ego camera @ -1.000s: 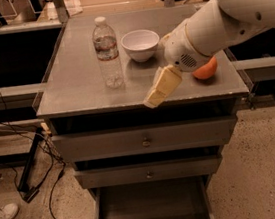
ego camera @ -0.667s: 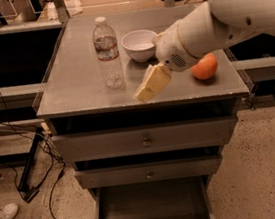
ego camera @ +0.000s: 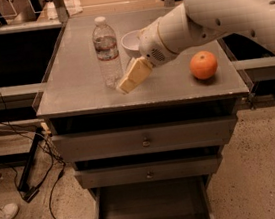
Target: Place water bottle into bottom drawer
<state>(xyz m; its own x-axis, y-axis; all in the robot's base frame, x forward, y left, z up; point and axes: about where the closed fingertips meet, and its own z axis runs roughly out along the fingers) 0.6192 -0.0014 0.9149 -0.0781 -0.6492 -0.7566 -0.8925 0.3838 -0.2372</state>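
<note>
From the one camera view, looking down on the grey metal bench (ego camera: 74,92): the clear plastic water bottle (ego camera: 106,50) with its white screw cap stands upright on the left half of the top. Right behind it, to its right, sits a small round white bowl (ego camera: 129,41), partly hidden by the arm. The big white robot arm (ego camera: 215,10) reaches in from the upper right, and its cream-coloured wedge-shaped tool (ego camera: 127,85) slants down above the bench top, its tip in the air just beside the bottle on the right side. Whether the tool is open or closed, I cannot tell from here, and I cannot tell whether it touches the bottle. It has nothing in its grip. A round orange fruit (ego camera: 203,65) rests on the right side of the bench, well apart from the bottle.

Below the top, two grey drawers with small knobs, the upper drawer (ego camera: 102,145) and the middle drawer (ego camera: 111,177), are pushed in. The bottom drawer (ego camera: 150,208), a wide shallow grey tray, is pulled out toward us, and the bottle is not in it. Black cables (ego camera: 39,165) trail over the speckled floor on the left, next to a white shoe (ego camera: 3,216).
</note>
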